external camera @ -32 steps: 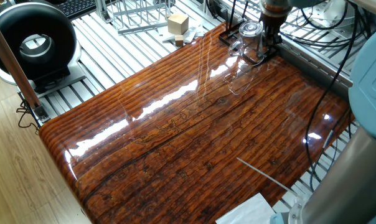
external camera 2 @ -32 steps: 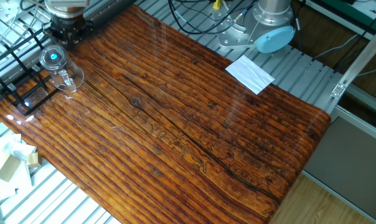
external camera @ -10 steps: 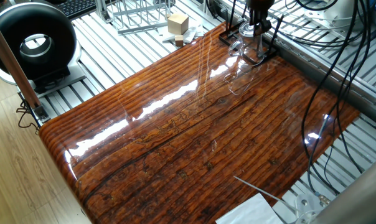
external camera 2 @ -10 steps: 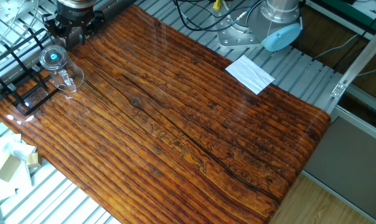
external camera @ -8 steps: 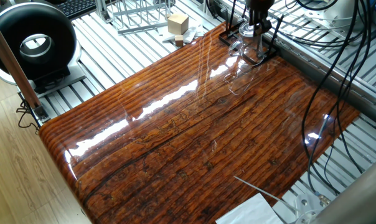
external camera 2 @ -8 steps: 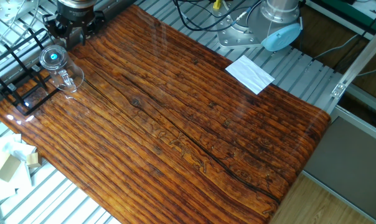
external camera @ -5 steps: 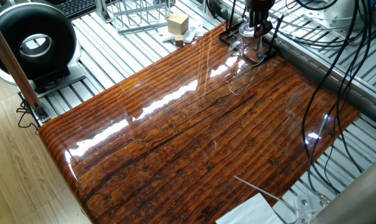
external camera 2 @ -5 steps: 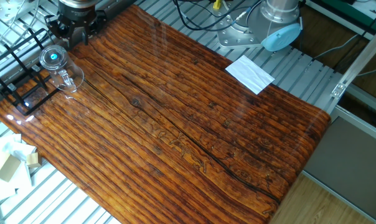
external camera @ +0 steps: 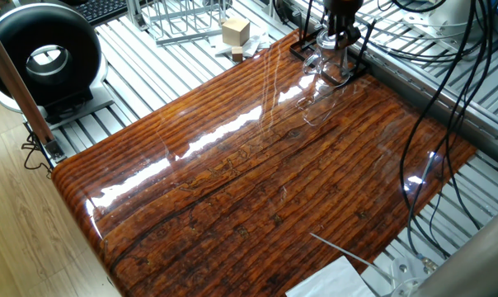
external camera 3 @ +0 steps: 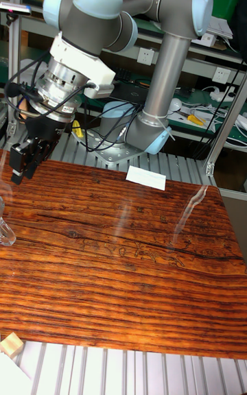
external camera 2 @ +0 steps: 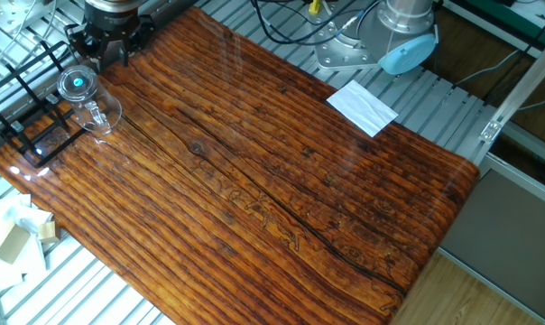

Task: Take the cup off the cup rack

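Note:
The cup, a clear glass mug, sits on the black wire cup rack at the table's far corner, with its handle toward the table. In one fixed view the cup glints in front of the cup rack. My gripper hangs just behind the cup, close to it but apart from it. Its fingers stand spread and open, with nothing between them. The tall fixed view shows the gripper high over the table edge, and a sliver of the cup at the left border.
A silver wire rack and a wooden block lie beyond the table corner. A black round device stands at the left. White paper lies near the robot base. Cables hang along the right side.
Over the last second the gripper has held almost still behind the cup. Since 3.2 s ago the arm has swung and the gripper has turned and shifted slightly. The cup has not moved.

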Motion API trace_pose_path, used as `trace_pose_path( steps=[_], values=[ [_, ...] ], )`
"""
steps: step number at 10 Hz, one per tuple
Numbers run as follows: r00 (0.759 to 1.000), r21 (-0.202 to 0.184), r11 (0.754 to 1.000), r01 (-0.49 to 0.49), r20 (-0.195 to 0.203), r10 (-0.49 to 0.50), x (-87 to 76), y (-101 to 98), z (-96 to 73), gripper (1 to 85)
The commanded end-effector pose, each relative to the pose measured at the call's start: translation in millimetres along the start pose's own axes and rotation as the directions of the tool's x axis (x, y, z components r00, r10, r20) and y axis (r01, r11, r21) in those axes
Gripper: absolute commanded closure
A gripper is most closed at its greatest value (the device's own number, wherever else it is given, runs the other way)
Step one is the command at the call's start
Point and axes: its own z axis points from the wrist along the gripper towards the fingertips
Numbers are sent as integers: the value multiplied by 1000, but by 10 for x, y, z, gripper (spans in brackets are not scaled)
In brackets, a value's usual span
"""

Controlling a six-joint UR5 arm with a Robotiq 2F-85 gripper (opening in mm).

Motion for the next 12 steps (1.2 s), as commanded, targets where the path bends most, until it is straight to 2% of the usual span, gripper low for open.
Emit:
trace_pose_path(
  steps=[1,2,3,4,7,8,9,10,12],
  values=[
    [999,37,999,-9,45,7,-106,-100,-12,453],
    [999,54,999,-6,48,3,-114,-144,-14,453],
    [998,53,998,15,66,-18,-162,-139,-17,450],
    [998,44,999,21,64,-24,-159,-114,-15,427],
    [998,40,999,13,66,-15,-163,-103,-15,427],
    [998,33,999,21,56,-23,-161,-110,-8,427],
    [999,42,998,37,25,-39,-156,-213,1,427],
    [999,49,998,50,-1,-50,-184,-340,51,430],
    [999,14,999,42,34,-43,-401,-391,235,427]
  ],
)
